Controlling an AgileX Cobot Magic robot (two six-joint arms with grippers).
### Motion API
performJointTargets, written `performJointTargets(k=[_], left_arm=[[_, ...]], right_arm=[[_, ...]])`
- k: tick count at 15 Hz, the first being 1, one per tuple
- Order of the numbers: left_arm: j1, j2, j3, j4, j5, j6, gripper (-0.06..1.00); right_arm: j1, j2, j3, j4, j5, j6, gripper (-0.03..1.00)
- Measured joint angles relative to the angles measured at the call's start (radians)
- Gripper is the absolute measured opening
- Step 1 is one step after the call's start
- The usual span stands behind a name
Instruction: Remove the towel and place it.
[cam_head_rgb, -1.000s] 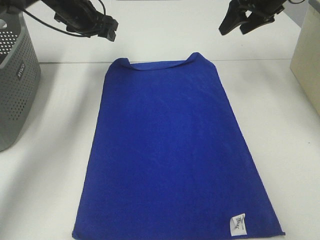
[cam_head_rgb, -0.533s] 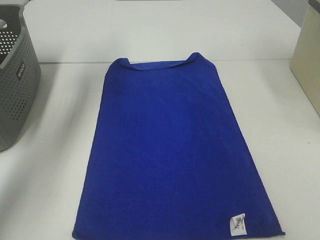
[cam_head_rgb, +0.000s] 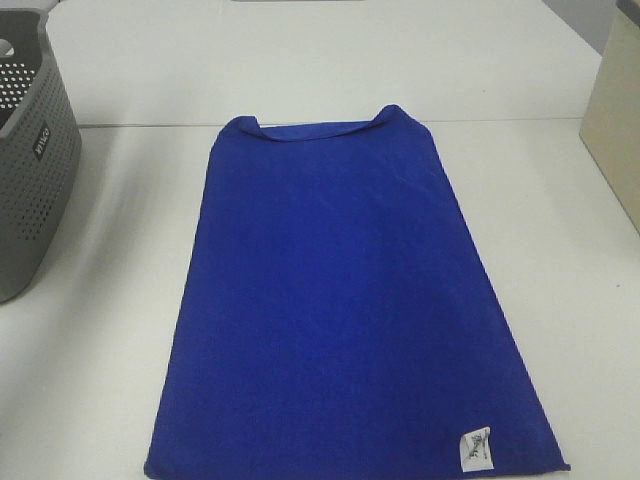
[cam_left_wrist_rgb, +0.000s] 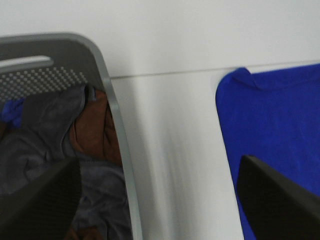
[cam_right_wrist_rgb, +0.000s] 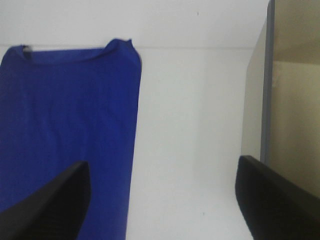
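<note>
Towel (cam_head_rgb: 350, 300), soft and limp, lies flat beneath my two wide-open, empty grippers (cam_left_wrist_rgb: 160, 200) (cam_right_wrist_rgb: 162, 200); I'd pinch its far corners.

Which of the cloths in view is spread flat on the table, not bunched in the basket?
The blue towel, laid out flat. The grey cloth and brown cloth sit crumpled in the grey basket.

The white surface (cam_head_rgb: 110, 350) carries the royal-blue towel (cam_head_rgb: 340, 310), spread flat, a small white label (cam_head_rgb: 477, 446) at its near right corner. A grey perforated basket (cam_head_rgb: 35, 190) stands at the left edge, apart from the towel. A beige box (cam_head_rgb: 615, 120), perhaps cardboard, stands at the right edge.
</note>
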Motion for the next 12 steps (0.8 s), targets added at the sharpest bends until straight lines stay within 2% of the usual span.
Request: performJointTargets(k=[3,6,9,12], left_arm=[[0.0,-0.271,0.385,0.041,0.001,0.005,0.8],[0.0,-0.582,0.734,0.075,-0.025,0.0,0.8],[0.0,-0.809,0.944,0.104,-0.056,-0.005,0.8],[0.0,-1.067,1.159,0.185,-0.09,-0.006,0.8]], right_arm=[[0.0,-0.299,0.342,-0.001,0.002,-0.005,0.79],[0.0,-0.553,0.601,-0.002,0.002,-0.005,0.79],[0.0,-0.761,0.758,-0.003,0.002,-0.004,0.79],[0.0,-0.988,0.924,-0.007,0.003,0.018,0.79]])
